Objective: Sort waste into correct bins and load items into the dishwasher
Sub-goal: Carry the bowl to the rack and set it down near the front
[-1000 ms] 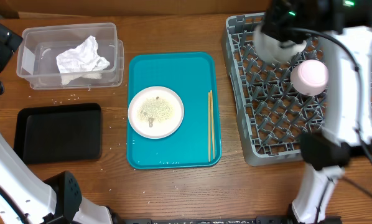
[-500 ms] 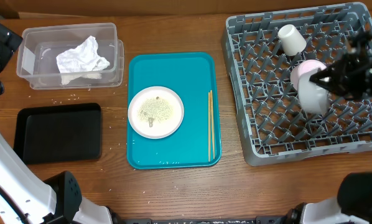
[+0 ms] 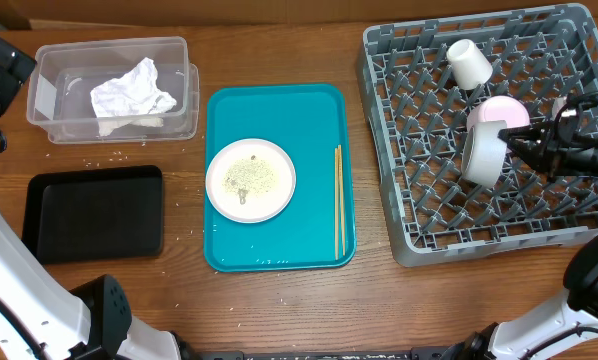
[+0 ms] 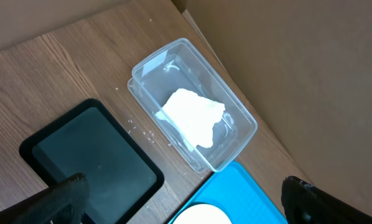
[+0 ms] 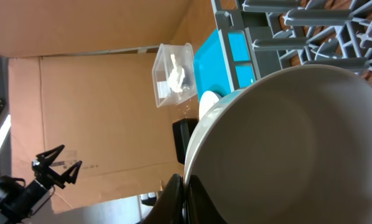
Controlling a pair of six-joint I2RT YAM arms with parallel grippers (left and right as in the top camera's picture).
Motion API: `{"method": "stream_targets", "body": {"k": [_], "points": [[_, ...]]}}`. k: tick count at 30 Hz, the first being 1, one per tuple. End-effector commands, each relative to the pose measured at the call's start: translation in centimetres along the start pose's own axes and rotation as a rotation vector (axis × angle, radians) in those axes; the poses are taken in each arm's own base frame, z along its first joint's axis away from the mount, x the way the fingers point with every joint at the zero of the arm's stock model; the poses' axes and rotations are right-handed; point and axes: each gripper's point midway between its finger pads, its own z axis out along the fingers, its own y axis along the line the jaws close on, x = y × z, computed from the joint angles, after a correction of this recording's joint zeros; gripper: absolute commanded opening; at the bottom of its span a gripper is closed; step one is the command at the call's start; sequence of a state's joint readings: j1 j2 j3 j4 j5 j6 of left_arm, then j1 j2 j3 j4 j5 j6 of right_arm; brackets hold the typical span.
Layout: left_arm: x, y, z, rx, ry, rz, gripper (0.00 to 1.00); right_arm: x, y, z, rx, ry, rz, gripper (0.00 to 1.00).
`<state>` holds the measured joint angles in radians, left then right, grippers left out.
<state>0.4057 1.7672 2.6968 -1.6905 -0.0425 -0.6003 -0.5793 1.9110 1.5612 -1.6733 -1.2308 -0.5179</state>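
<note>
My right gripper [image 3: 516,147] [image 5: 186,190] is shut on the rim of a large white dish [image 3: 482,155] [image 5: 285,149], holding it on edge among the pegs of the grey dish rack [image 3: 429,205] [image 5: 279,28]. A small white cup [image 3: 469,63] and a pale pink round bowl [image 3: 505,110] lie in the rack. A wider white plate [image 3: 269,195] with rice scraps [image 3: 246,176] sits on the teal tray [image 3: 279,120]. The crumpled napkin [image 3: 131,92] [image 4: 192,115] lies in the clear tub [image 3: 44,60] [image 4: 236,134]. The black tray [image 3: 94,210] [image 4: 93,155] holds nothing. My left gripper [image 4: 183,183] is open high above them. The red wrapper is out of view.
A pair of chopsticks [image 3: 338,200] lies along the teal tray's right side. Loose rice grains [image 3: 109,158] are scattered on the wood between the tub and the black tray. Cardboard walls stand behind the table.
My right arm swung from the rack's back to its middle right with the white dish, and has turned it on edge among the pegs. The left arm has not moved.
</note>
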Motion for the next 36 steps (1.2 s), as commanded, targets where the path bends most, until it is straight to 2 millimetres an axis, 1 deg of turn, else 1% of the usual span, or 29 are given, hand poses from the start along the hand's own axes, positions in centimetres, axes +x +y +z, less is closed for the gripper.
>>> {"method": "stream_targets", "body": {"k": [1,3,6,10,13,19,21,23,26,29,30,33,35,36], "points": [[-0.1,0.0,-1.0,0.007,-0.023,-0.002,1.0,0.1,-0.3,0.2,-0.019,0.008,0.016,0.04],[-0.1,0.0,-1.0,0.006,-0.023,-0.002,1.0,0.3,-1.0,0.4,-0.003,0.023,0.052,0.04],[-0.1,0.0,-1.0,0.006,-0.023,-0.002,1.0,0.8,-1.6,0.7,-0.02,0.03,0.103,0.04],[-0.1,0.0,-1.0,0.006,-0.023,-0.002,1.0,2.0,-2.7,1.2,-0.035,0.047,0.195,0.04],[-0.1,0.0,-1.0,0.006,-0.023,-0.002,1.0,2.6,-3.8,1.4,-0.028,0.052,0.21,0.04],[-0.1,0.0,-1.0,0.006,-0.023,-0.002,1.0,1.6,-4.4,0.2,-0.022,0.002,0.175,0.04],[-0.1,0.0,-1.0,0.006,-0.023,-0.002,1.0,1.1,-4.6,-0.5,0.007,-0.01,0.179,0.08],[-0.1,0.0,-1.0,0.006,-0.023,-0.002,1.0,0.8,-5.3,-1.3,0.079,-0.009,0.189,0.1],[-0.1,0.0,-1.0,0.006,-0.023,-0.002,1.0,0.1,-6.7,-2.8,0.237,-0.009,0.219,0.13],[-0.1,0.0,-1.0,0.006,-0.023,-0.002,1.0,-1.1,-7.6,-5.1,0.419,-0.043,0.254,0.14],[-0.1,0.0,-1.0,0.006,-0.023,-0.002,1.0,-1.4,-7.6,-5.7,0.458,-0.058,0.263,0.14],[-0.1,0.0,-1.0,0.006,-0.023,-0.002,1.0,-2.7,-7.0,-8.9,0.621,-0.138,0.292,0.17],[-0.1,0.0,-1.0,0.006,-0.023,-0.002,1.0,-3.2,-6.0,-10.5,0.7,-0.183,0.295,0.2],[-0.1,0.0,-1.0,0.006,-0.023,-0.002,1.0,-3.4,-5.4,-11.0,0.721,-0.199,0.286,0.21]]}}
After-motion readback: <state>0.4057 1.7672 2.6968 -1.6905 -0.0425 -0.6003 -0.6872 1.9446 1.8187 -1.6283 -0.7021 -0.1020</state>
